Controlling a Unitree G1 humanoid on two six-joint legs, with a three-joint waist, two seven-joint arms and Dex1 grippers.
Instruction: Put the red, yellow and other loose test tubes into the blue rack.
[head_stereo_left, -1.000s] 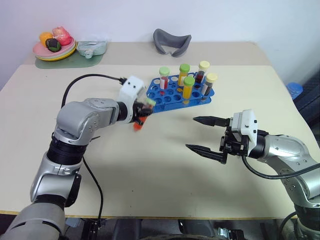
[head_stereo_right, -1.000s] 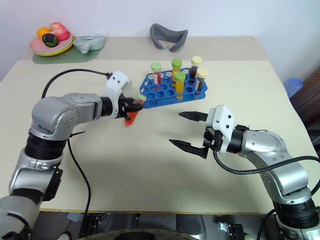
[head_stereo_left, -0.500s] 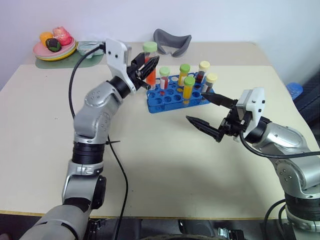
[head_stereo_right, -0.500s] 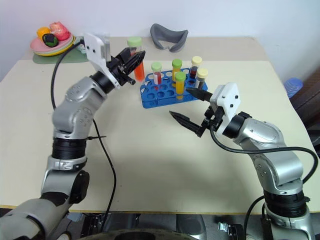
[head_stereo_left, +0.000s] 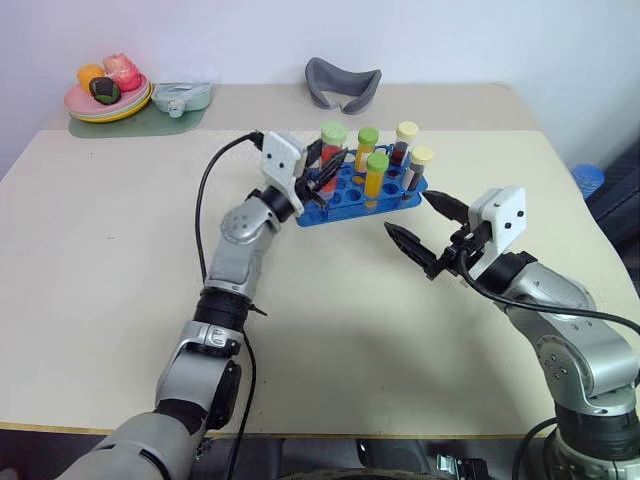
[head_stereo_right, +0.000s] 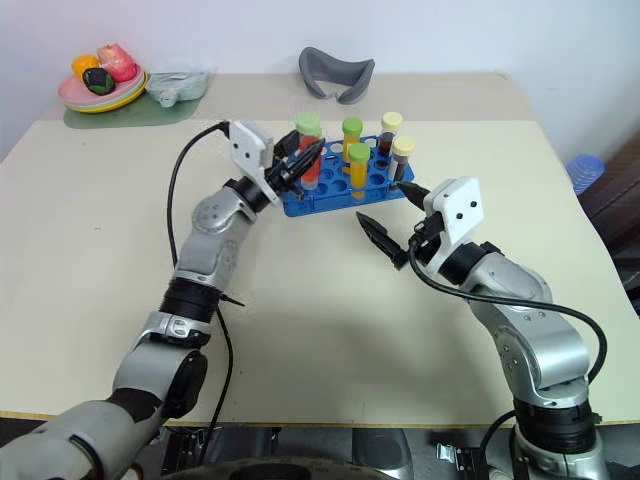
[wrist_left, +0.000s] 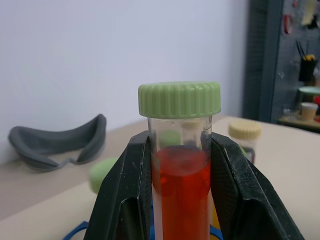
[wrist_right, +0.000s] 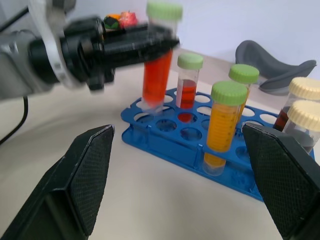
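Note:
My left gripper (head_stereo_left: 318, 172) is shut on the red test tube (wrist_left: 181, 185), which has a light-green cap (head_stereo_left: 333, 132). It holds the tube upright over the left end of the blue rack (head_stereo_left: 395, 203), with the tube's lower end (wrist_right: 151, 102) close above the holes. Standing in the rack are a short red tube (wrist_right: 190, 80), two yellow tubes with green caps (wrist_right: 226, 122) and two dark tubes with pale-yellow caps (wrist_right: 304, 117). My right gripper (head_stereo_left: 407, 212) stands open with nothing in it, just in front of the rack's right end.
A grey curved object (head_stereo_left: 343, 82) lies behind the rack. At the far left corner stand a plate of fruit (head_stereo_left: 108, 92) and a clear container (head_stereo_left: 185, 95) on a green mat. A black cable (head_stereo_left: 215, 190) trails along my left arm.
My left gripper swung the red tube from a tilt low over the table up to upright, then brought it down over the rack's left end. My right gripper edged closer to the rack.

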